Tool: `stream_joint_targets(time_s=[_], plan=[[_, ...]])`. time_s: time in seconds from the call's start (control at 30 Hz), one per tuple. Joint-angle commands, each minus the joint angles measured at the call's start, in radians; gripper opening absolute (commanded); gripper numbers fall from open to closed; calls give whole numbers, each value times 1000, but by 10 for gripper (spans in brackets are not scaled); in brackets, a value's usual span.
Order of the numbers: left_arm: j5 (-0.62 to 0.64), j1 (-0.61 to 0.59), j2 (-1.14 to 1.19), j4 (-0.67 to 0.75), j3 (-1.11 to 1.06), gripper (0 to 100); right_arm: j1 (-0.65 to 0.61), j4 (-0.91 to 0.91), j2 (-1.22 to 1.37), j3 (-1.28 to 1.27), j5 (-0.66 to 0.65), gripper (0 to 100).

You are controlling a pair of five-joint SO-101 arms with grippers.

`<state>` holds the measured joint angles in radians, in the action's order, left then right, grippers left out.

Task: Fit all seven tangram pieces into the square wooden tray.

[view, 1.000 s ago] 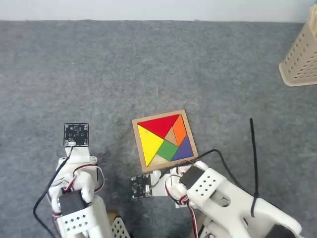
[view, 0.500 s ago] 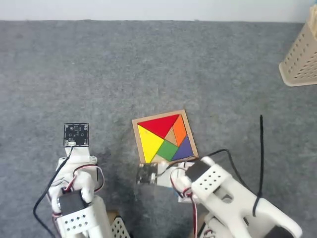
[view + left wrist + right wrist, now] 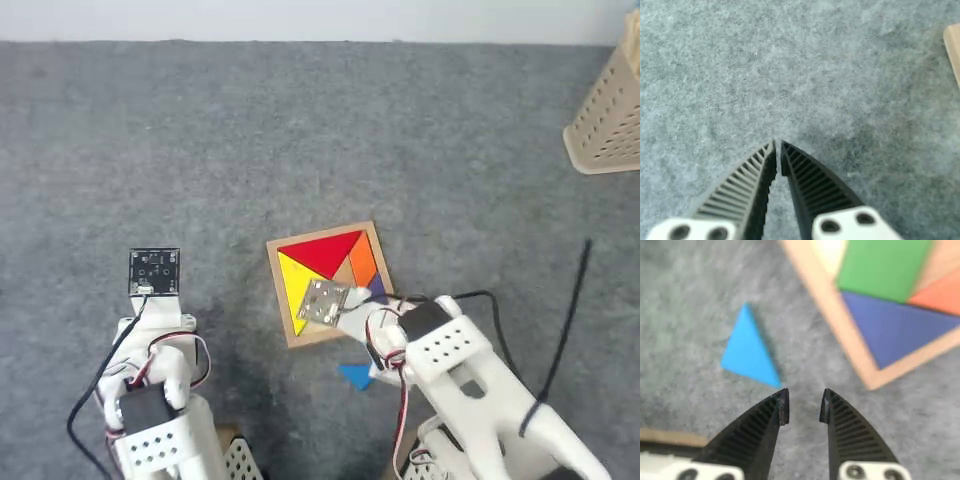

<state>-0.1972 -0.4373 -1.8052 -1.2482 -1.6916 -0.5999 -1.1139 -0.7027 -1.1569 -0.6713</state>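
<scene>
The square wooden tray [image 3: 283, 300] lies mid-table holding a red triangle [image 3: 325, 252], a yellow triangle [image 3: 296, 285], an orange piece [image 3: 362, 262] and a dark blue triangle [image 3: 379, 290]. The right arm's wrist covers much of the green square. A light blue triangle [image 3: 355, 375] lies loose on the carpet, just off the tray's near edge. In the right wrist view my right gripper [image 3: 803, 405] is open and empty, hovering over carpet between the light blue triangle [image 3: 749, 350] and the tray's corner [image 3: 867, 375]. My left gripper [image 3: 777, 148] is shut over bare carpet, well left of the tray [image 3: 952, 50].
A perforated beige basket [image 3: 610, 105] stands at the far right edge. Grey carpet covers the table, with wide free room beyond and left of the tray. A black cable [image 3: 560, 340] arcs up from the right arm.
The right arm swung rightward and up from below the tray's near-left corner to over its near edge. The light blue triangle now lies uncovered on the carpet. The left arm stayed still.
</scene>
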Motion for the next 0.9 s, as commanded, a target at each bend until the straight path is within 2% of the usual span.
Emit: stream_joint_targets(time_s=[0.0,0.1,0.23,0.3,0.43,0.6,0.87], plan=[[-5,-5,-14,-8,7,13,24,-1,-147,69,49,113],[-5,-5,-14,-8,7,13,-12,-30,-206,68,28,128],[-5,-5,-14,-8,7,13,-113,-44,-150,68,15,270],[-5,-5,-14,-8,7,13,-185,-44,-104,68,-18,310],[-5,-5,-14,-8,7,13,-282,-28,-33,60,-80,286],[-5,-5,-14,-8,7,13,-288,74,21,-3,-98,278],[-5,-5,-14,-8,7,13,-288,74,22,-100,-150,277]])
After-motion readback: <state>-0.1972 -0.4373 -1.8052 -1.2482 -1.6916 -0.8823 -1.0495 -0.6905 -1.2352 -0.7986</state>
